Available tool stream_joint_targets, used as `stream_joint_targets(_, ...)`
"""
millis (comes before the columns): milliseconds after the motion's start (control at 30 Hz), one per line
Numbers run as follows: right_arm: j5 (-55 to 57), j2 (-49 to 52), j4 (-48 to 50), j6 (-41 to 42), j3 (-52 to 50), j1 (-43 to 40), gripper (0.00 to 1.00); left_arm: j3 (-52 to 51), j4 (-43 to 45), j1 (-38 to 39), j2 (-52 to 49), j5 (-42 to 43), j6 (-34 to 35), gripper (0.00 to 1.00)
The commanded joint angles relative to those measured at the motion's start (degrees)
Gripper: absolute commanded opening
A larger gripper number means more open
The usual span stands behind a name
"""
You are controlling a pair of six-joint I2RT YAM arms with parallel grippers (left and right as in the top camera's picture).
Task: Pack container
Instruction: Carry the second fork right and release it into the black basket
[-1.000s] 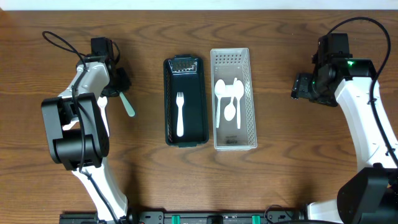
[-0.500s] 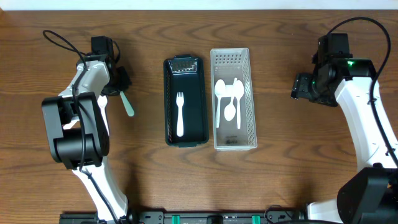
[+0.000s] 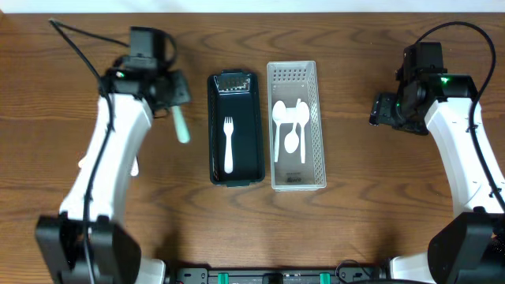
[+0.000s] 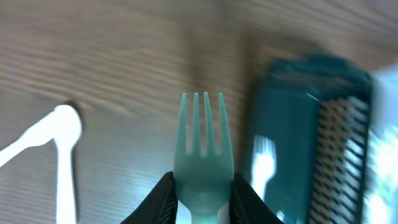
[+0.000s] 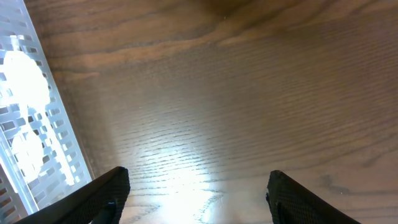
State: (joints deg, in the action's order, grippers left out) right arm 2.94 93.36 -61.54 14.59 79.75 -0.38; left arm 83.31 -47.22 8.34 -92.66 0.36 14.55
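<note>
Since one second ago the left arm has swung away from the table edge toward the middle. Its left gripper (image 3: 175, 101) has carried the pale teal plastic fork (image 3: 182, 126) along with it. The two fingers are clamped on the fork's handle, one on each side. In the left wrist view the four tines of the fork (image 4: 203, 143) point straight away from the gripper (image 4: 202, 194). The fork is one smooth piece of plastic with a wide neck.

Just beside this gripper, on its right, stands the dark green rectangular plastic tray (image 3: 249, 154), and a white plastic fork (image 3: 228, 146) lies in it lengthwise. The white perforated plastic basket (image 3: 319, 126) touches the tray's far side and holds white plastic spoons (image 3: 290, 130). Two more white plastic utensils lie on the wooden table (image 3: 355, 221), to the left of the gripper.

The right gripper (image 3: 379, 110) hangs well apart from the basket, with its fingers (image 5: 102, 198) spread wide and nothing between them.
</note>
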Motion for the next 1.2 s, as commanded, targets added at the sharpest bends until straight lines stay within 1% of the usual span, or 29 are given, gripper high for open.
stream_joint_targets(0,-0.2,0.3,-0.1,-0.5,-0.1,0.6,0.75,0.3,-2.0,5.9,0.2,0.3,-0.5,0.06)
stream_joint_targets(167,-0.2,0.3,-0.9,-0.5,-0.1,0.6,0.75,-2.1,-2.5,12.5,-2.5,0.3,-0.5,0.06)
stream_joint_targets(367,-0.2,0.3,-1.5,-0.5,-0.1,0.6,0.75,-3.2,-2.8,18.0,-7.7,0.3,-0.3,0.06)
stream_joint_targets(600,-0.2,0.3,-2.6,-1.9,-0.1,0.6,0.75,-3.2,-2.6,18.8,-11.9,0.3,-0.3,0.07)
stream_joint_targets(633,-0.2,0.3,-2.7,-1.9,-0.1,0.6,0.75,-3.2,-2.6,18.8,-12.2,0.3,-0.4,0.14)
stream_joint_targets(667,-0.2,0.3,-2.8,-2.1,-0.1,0.6,0.75,-3.2,-2.4,18.8,-12.2,0.3,-0.4,0.16)
stream_joint_targets(700,-0.2,0.3,-2.8,-2.1,-0.1,0.6,0.75,-3.2,-2.2,18.8,-12.2,0.2,-0.5,0.26)
stream_joint_targets(767,-0.2,0.3,-2.8,-2.1,-0.1,0.6,0.75,-3.1,-1.6,18.6,-12.1,0.0,-1.4,0.33)
stream_joint_targets(833,-0.2,0.3,-2.8,-2.1,-0.1,0.6,0.75,-2.9,-1.6,18.0,-12.1,0.0,-2.1,0.44)
stream_joint_targets(867,-0.2,0.3,-2.8,-2.1,-0.1,0.6,0.75,-2.7,-1.6,17.8,-12.1,0.0,-2.1,0.48)
stream_joint_targets(933,-0.2,0.3,-2.8,-2.4,-0.1,0.6,0.75,-2.2,-1.8,17.2,-11.7,0.0,-3.2,0.55)
stream_joint_targets(1033,-0.2,0.3,-2.6,-2.9,-0.1,0.6,0.75,-0.6,-3.1,15.9,-10.1,0.0,-5.2,0.56)
stream_joint_targets(1100,-0.2,0.3,-2.4,-2.9,-0.1,0.6,0.75,0.4,-4.4,14.5,-8.3,-0.7,-5.8,0.64)
stream_joint_targets(1167,-0.2,0.3,-2.1,-3.0,-0.1,0.5,0.76,1.1,-6.1,12.2,-5.2,-3.1,-8.4,0.73)
